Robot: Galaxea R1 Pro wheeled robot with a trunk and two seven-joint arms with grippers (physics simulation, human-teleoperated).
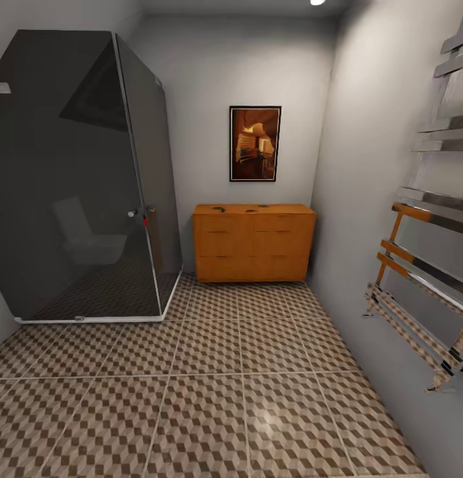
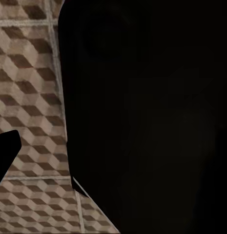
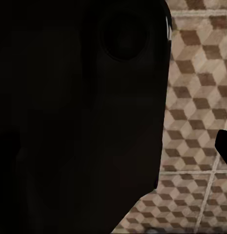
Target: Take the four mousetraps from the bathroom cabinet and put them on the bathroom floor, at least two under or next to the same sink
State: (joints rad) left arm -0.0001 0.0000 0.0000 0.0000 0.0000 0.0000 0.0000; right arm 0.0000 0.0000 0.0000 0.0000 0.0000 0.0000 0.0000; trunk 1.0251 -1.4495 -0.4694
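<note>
Three small dark shapes, the mousetraps [image 1: 219, 209], are lying on top of the cabinet [image 1: 253, 243], spaced from its left part to around the middle; they are too small to tell whether a fourth is among them. Starting at the left of the head view, a dark smoked-glass shower enclosure [image 1: 79, 186] is standing in the corner, its pane reflecting a pale toilet shape, with a small knob [image 1: 132, 213] on its door edge. Just beside it, against the far wall, the orange-brown cabinet is sitting with all its drawers closed. A framed picture in warm orange tones [image 1: 255, 143] is hanging on the wall above it. Further right, a chrome towel radiator [image 1: 424, 265] is running along the right-hand wall. The bathroom floor [image 1: 211, 385], tiled in a brown, beige and white cube pattern, is stretching from the cabinet toward the camera.

Both wrist views are looking past large black masses close to the lens at the same tiling [image 2: 30, 97] [image 3: 196, 107]. I cannot tell whether either claw is released or clenched, since the fingers are not distinguishable.
</note>
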